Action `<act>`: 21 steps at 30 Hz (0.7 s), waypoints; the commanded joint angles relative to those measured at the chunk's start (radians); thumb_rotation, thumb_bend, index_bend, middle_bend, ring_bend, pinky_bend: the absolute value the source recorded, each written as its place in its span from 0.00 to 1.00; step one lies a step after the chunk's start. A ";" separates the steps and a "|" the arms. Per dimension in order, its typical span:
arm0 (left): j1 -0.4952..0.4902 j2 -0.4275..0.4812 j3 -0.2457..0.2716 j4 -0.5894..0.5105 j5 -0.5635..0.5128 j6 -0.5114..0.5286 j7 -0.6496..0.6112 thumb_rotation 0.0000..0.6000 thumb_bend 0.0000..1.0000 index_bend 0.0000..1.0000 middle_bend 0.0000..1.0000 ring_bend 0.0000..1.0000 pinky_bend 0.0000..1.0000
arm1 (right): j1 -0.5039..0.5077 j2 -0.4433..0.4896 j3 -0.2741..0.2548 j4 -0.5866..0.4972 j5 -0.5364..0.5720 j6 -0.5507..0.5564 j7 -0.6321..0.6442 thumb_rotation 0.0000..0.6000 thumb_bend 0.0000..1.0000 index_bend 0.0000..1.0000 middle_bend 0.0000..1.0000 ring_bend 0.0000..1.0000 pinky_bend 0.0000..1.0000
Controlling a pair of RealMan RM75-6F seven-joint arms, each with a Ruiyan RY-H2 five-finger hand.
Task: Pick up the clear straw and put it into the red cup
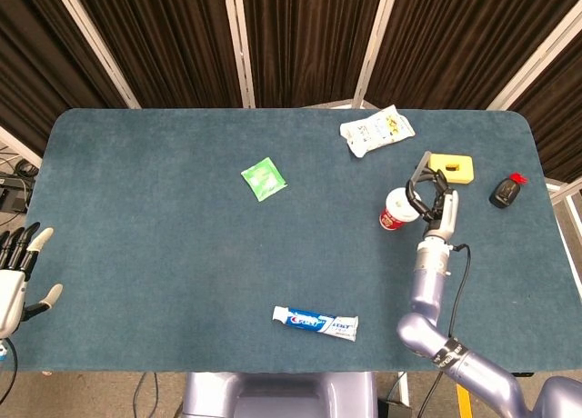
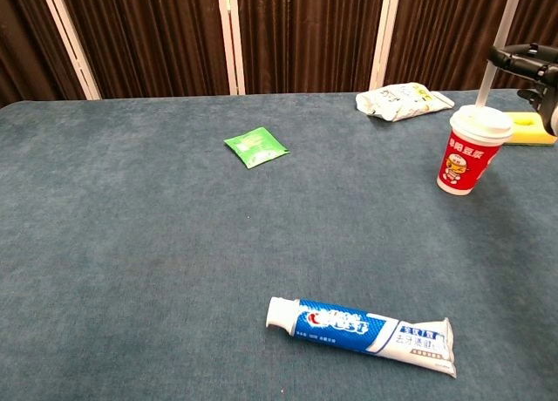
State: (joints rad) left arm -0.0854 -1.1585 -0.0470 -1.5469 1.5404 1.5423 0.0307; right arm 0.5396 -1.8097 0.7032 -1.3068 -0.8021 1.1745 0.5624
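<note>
Head view: a rounded blue-green carpeted surface (image 1: 164, 218) stands before dark pleated curtains (image 1: 300, 36) with pale slanted frame bars.
Clear straw (image 2: 499, 54): held above the surface, near upright, long axis running top to bottom, lower end at the rim of the red cup (image 2: 466, 161).
Right hand (image 1: 431, 198): pinching the straw just beside the cup.
Left hand (image 1: 16, 277): off the surface's near left corner, fingers spread, holding nothing.
Also lying there: toothpaste tube (image 1: 316, 321), green sachet (image 1: 264, 178), white snack bag (image 1: 376, 130), yellow sponge (image 1: 452, 167).
</note>
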 commanded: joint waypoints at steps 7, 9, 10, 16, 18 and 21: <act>0.000 0.000 0.000 0.000 -0.001 0.000 -0.001 1.00 0.28 0.10 0.00 0.00 0.00 | -0.003 -0.011 -0.008 0.009 -0.004 -0.004 -0.001 1.00 0.37 0.63 0.32 0.00 0.00; 0.000 0.000 0.000 -0.001 0.000 0.001 -0.002 1.00 0.28 0.10 0.00 0.00 0.00 | -0.006 -0.011 -0.017 0.014 -0.013 -0.010 0.002 1.00 0.37 0.63 0.32 0.00 0.00; 0.000 0.000 0.000 -0.002 0.001 0.002 -0.003 1.00 0.28 0.10 0.00 0.00 0.00 | -0.007 -0.012 -0.023 0.018 -0.022 -0.010 0.004 1.00 0.37 0.63 0.31 0.00 0.00; 0.000 -0.001 0.001 -0.002 0.005 0.002 -0.002 1.00 0.28 0.10 0.00 0.00 0.00 | -0.016 -0.018 -0.039 0.028 -0.043 -0.012 0.018 1.00 0.35 0.58 0.25 0.00 0.00; 0.000 -0.001 0.001 -0.002 0.005 0.002 -0.003 1.00 0.28 0.10 0.00 0.00 0.00 | -0.018 -0.019 -0.043 0.030 -0.053 -0.009 0.020 1.00 0.34 0.54 0.23 0.00 0.00; -0.001 -0.001 0.002 -0.002 0.005 0.001 -0.003 1.00 0.28 0.10 0.00 0.00 0.00 | -0.022 -0.020 -0.048 0.030 -0.065 -0.007 0.026 1.00 0.30 0.48 0.22 0.00 0.00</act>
State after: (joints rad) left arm -0.0864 -1.1593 -0.0454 -1.5489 1.5455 1.5435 0.0273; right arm 0.5190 -1.8294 0.6565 -1.2772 -0.8655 1.1667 0.5871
